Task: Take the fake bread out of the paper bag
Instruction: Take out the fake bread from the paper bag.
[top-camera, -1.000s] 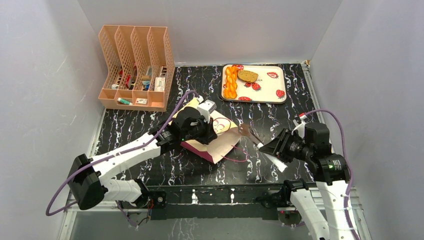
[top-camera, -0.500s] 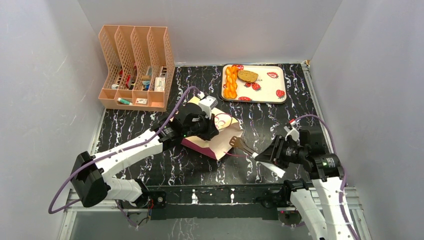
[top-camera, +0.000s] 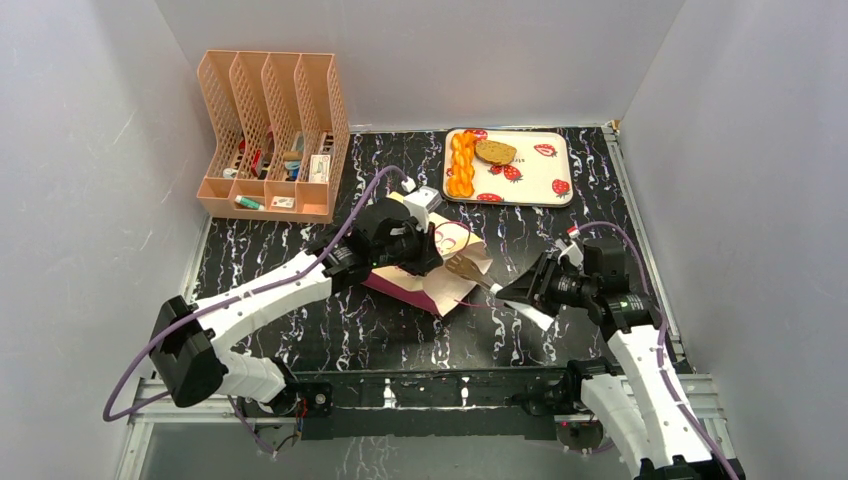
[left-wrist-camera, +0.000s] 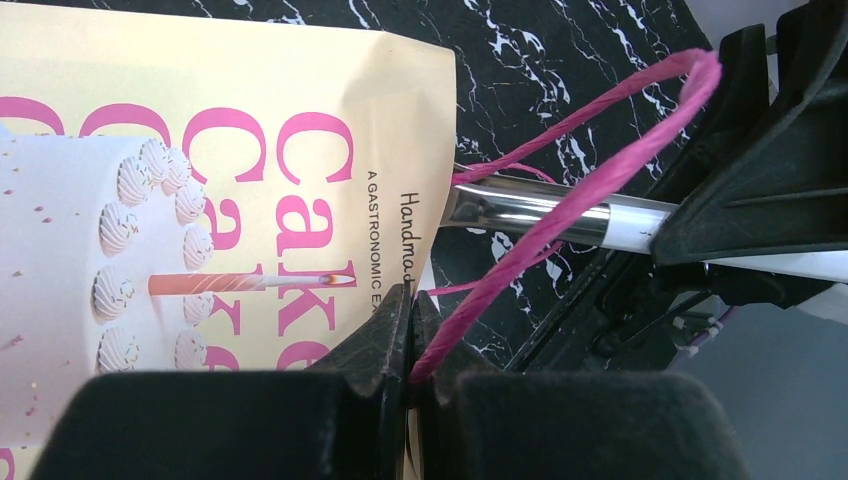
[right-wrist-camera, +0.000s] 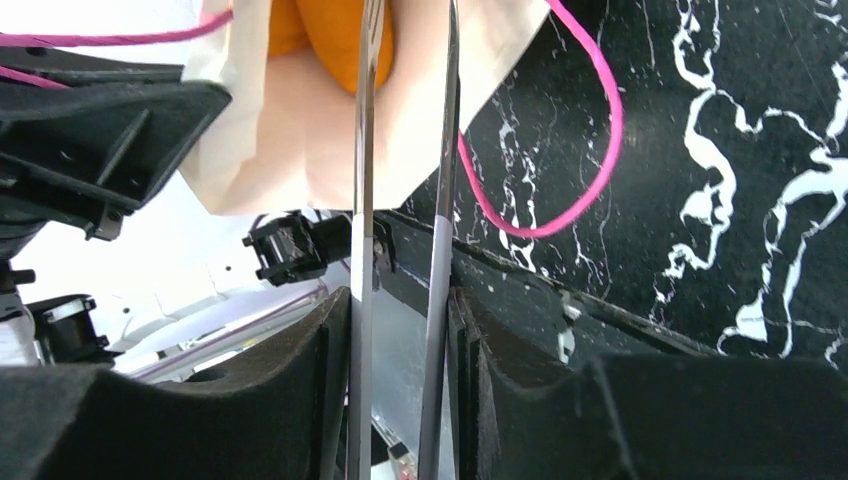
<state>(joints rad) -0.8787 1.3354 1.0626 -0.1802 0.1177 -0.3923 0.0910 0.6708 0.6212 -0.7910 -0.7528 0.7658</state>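
Observation:
The cream paper bag (top-camera: 437, 288) (left-wrist-camera: 200, 150) with pink "Cake" lettering lies on its side mid-table. My left gripper (top-camera: 436, 243) (left-wrist-camera: 411, 305) is shut on the bag's mouth edge and its pink cord handle (left-wrist-camera: 590, 130). My right gripper (top-camera: 522, 294) (right-wrist-camera: 402, 300) holds a pair of metal tongs (top-camera: 474, 277) (right-wrist-camera: 363, 150) (left-wrist-camera: 530, 205). The tong tips reach into the bag's mouth close to an orange piece of fake bread (right-wrist-camera: 335, 35) inside. On the strawberry tray (top-camera: 548, 185) lie a braided loaf (top-camera: 461, 165) and a brown piece (top-camera: 495, 152).
A peach file rack (top-camera: 270, 130) with small items stands at the back left. Grey walls close in the black marbled table (top-camera: 300, 260) on three sides. The bag's second pink cord (right-wrist-camera: 590, 150) loops on the table beside the tongs.
My right arm has moved left and carried the tongs from open table into the bag's mouth, its arms spreading a little. The left gripper has shifted the bag mouth slightly right.

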